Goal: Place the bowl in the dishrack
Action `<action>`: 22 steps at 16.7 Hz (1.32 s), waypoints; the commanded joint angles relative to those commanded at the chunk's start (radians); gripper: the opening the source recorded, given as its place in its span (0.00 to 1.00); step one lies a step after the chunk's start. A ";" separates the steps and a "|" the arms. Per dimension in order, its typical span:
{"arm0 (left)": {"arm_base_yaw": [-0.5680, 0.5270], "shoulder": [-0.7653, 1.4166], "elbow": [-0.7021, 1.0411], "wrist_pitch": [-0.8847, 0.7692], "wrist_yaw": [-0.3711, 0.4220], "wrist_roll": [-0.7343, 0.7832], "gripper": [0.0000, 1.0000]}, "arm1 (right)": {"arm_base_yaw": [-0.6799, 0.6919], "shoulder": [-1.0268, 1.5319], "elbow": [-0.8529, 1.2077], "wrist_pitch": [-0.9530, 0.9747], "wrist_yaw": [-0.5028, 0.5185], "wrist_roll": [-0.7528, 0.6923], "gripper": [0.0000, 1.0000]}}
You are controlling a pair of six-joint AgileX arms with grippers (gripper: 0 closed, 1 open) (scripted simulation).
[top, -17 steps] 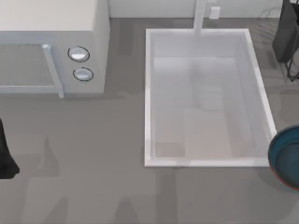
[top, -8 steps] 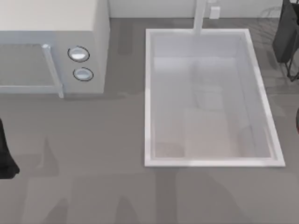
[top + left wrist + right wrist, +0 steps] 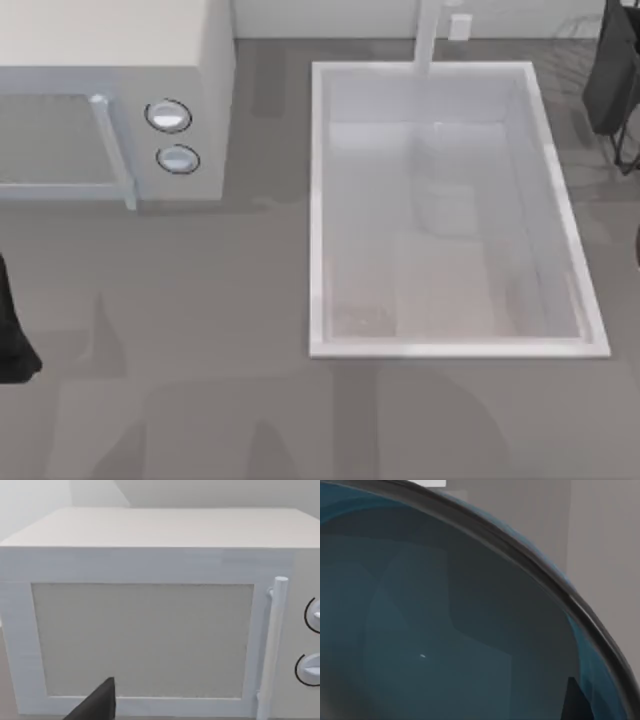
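Three views make up this moment. From above, the grey worktop (image 3: 200,330) carries a white microwave (image 3: 110,90) at the far left and a white sink (image 3: 320,210) right of centre, with a faucet (image 3: 428,35) at its far edge. At the top right corner thin dark wires of the dishrack (image 3: 625,150) stand beside the sink, next to a dark panel of the rack. A dark piece of the left arm (image 3: 12,340) sits at the left edge, parked.

The left wrist view faces the microwave door, its handle (image 3: 272,640) and two knobs; a dark fingertip (image 3: 100,702) juts in low, and I cannot tell how far that gripper is open.

The right wrist view looks closely into the bowl (image 3: 435,630), glossy dark blue with a dark rim. Whether the right gripper has hold of it I cannot tell.
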 joint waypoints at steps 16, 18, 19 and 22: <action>0.000 0.000 0.000 0.000 0.000 0.000 1.00 | -0.500 -0.338 -0.261 1.205 -0.495 0.021 0.00; 0.000 0.000 0.000 0.000 0.000 0.000 1.00 | -0.552 -0.385 -0.287 1.317 -0.548 0.022 0.00; 0.000 0.000 0.000 0.000 0.000 0.000 1.00 | -0.572 -0.405 -0.296 1.357 -0.568 0.023 0.00; 0.000 0.000 0.000 0.000 0.000 0.000 1.00 | -0.603 -0.436 -0.309 1.414 -0.599 0.024 0.00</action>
